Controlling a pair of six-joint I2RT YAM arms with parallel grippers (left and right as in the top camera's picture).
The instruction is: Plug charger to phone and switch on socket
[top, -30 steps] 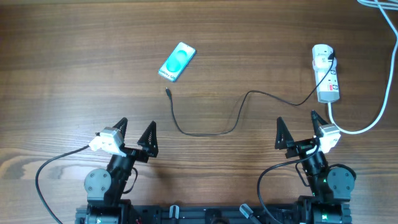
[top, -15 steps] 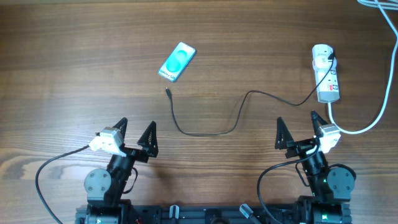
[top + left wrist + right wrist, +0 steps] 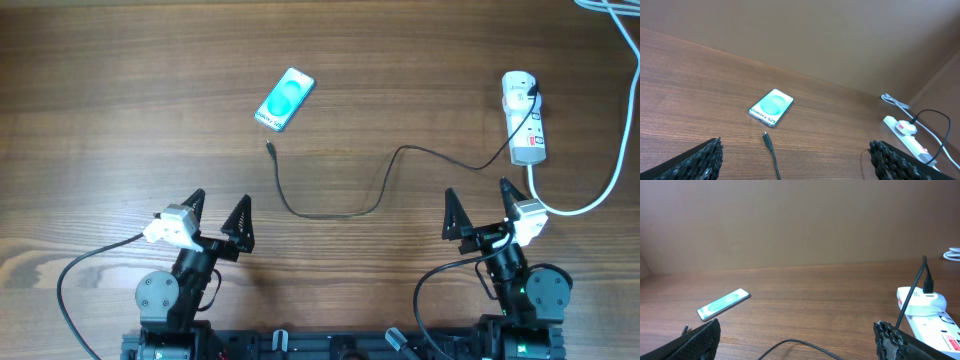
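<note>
Overhead: nothing done yet. Left claw (image 3: 220, 197) and right claw (image 3: 477, 188) gape empty; charger (image 3: 330, 212) tip lies just short of phone (image 3: 285, 99), unplugged. Left wrist: gap confirmed. Right wrist: socket (image 3: 927, 307) at right, switch unreadable.

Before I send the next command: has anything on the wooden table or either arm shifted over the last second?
Nothing visibly changed. The small smartphone with the cyan screen, the thin black charger cable and the white power strip with the red switch lie where they were, and the cable's free connector is still apart from the phone. The left gripper and the right gripper stay open and empty.
</note>
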